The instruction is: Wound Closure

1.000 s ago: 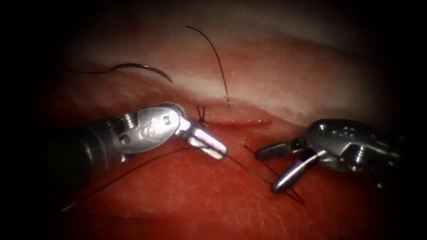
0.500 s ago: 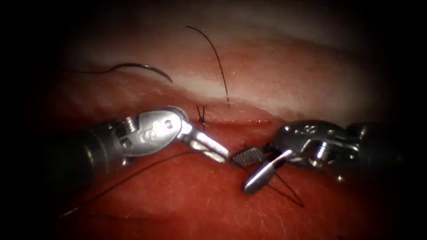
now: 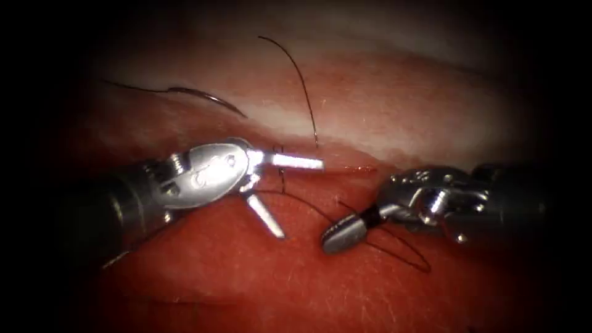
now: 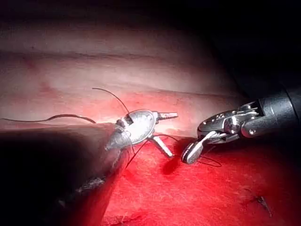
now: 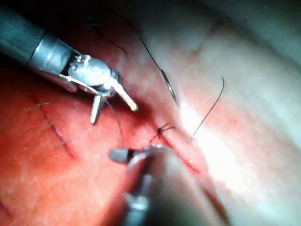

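The left tool (image 3: 295, 196) has its jaws spread wide and holds nothing; one jaw lies along the cut (image 3: 345, 168), the other angles down over the tissue (image 3: 246, 277). The right tool (image 3: 343, 233) is closed on the thread (image 3: 296, 198) just right of it, below the cut. The needle (image 3: 206, 98) lies free on the tissue above the cut, at left, not in the tissue. A knot (image 3: 279, 151) sits at the cut.

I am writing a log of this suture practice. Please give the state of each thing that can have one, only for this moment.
Left tool: jaws open, holding nothing.
Right tool: jaws shut on the thread.
Needle: lying free on the tissue, not in it.
Cut: one knot tied, open to the knot's right.
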